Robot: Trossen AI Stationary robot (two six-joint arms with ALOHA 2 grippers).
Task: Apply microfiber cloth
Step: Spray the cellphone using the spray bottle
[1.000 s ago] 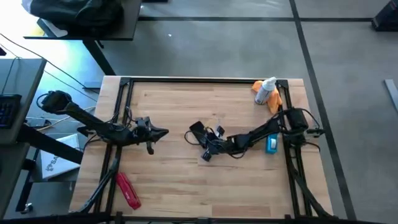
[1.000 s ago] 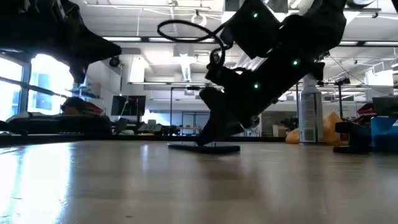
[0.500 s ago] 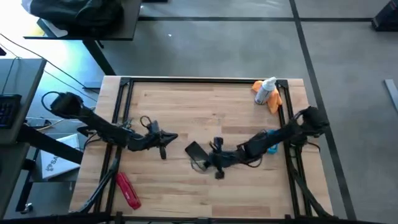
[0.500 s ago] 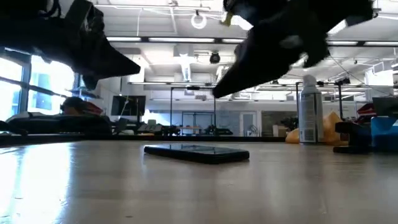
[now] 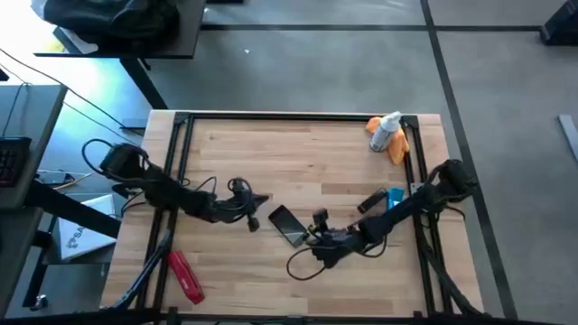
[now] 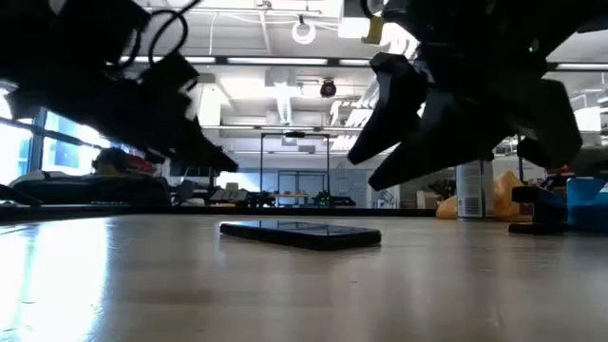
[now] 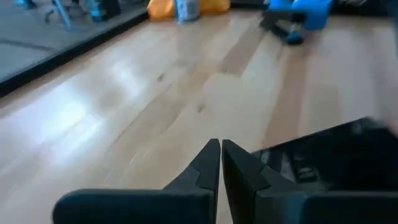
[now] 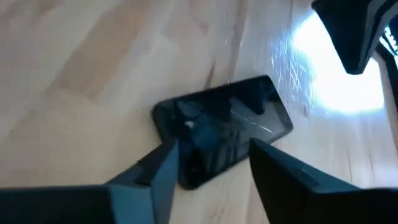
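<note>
The orange-yellow microfiber cloth (image 5: 397, 146) lies bunched at the table's far right corner, beside a white spray bottle (image 5: 386, 129); no gripper is near it. The cloth (image 7: 163, 7) also shows far off in the left wrist view. A black phone (image 5: 287, 224) lies flat on the wood near the table's middle. My left gripper (image 5: 262, 199) hovers shut just left of the phone. My right gripper (image 8: 211, 149) is open, its fingers standing over the phone's near end (image 8: 199, 168) without touching. In the low view it (image 6: 378, 163) hangs clear above the phone (image 6: 299, 234).
A red tool with a handle (image 5: 186, 275) lies near the front left edge. A blue object (image 5: 395, 200) sits at the right, under my right arm. A black cable loop (image 5: 302, 264) hangs above the wood at the right gripper. Bare wood spreads across the far middle.
The phone has gone from the table's middle toward the near edge with my right gripper and now lies flat and still. My right gripper has since drawn back toward the near edge and risen off it. My left gripper has travelled toward the table's right, up to the phone.
</note>
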